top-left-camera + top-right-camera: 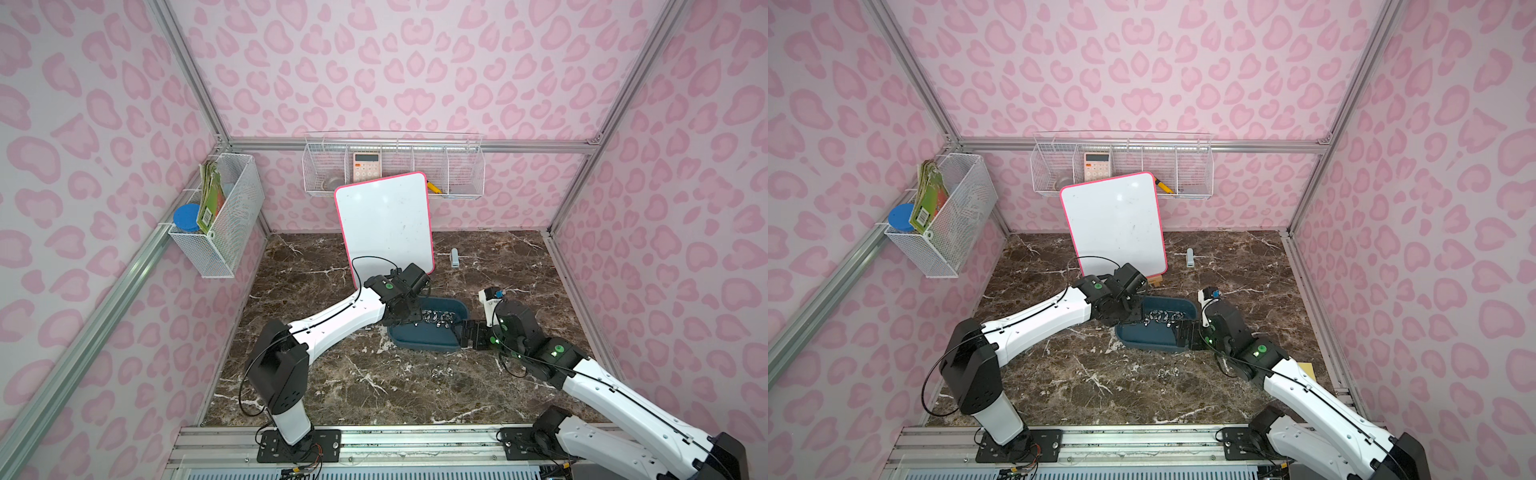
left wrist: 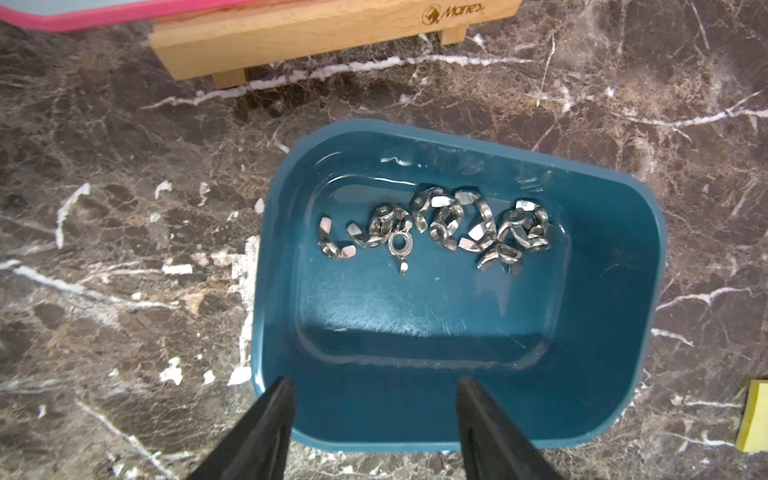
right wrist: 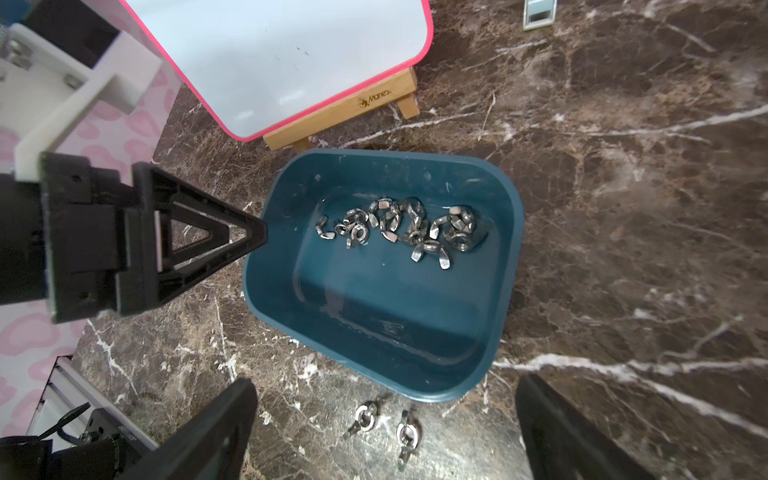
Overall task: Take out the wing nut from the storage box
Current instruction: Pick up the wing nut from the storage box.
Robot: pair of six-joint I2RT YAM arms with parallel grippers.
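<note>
The storage box [image 1: 424, 338] [image 1: 1150, 338] is a shallow teal tub in the middle of the marble table. Several silver wing nuts [image 2: 436, 226] [image 3: 399, 226] lie in a row along its far side. Two more wing nuts [image 3: 365, 417] [image 1: 442, 371] lie on the table just outside its near rim. My left gripper [image 2: 375, 382] hovers over one end of the storage box [image 2: 415, 299], open and empty. My right gripper [image 3: 386, 384] stands wide open at the opposite end of the storage box [image 3: 395, 299], above the two loose nuts, holding nothing.
A pink-edged whiteboard [image 1: 384, 224] on a wooden easel [image 2: 291, 37] stands right behind the box. A small grey-blue item [image 1: 455, 258] lies at the back right. A yellow block [image 2: 754, 415] sits near the right arm. White wire baskets [image 1: 392, 170] [image 1: 220, 212] hang on the walls.
</note>
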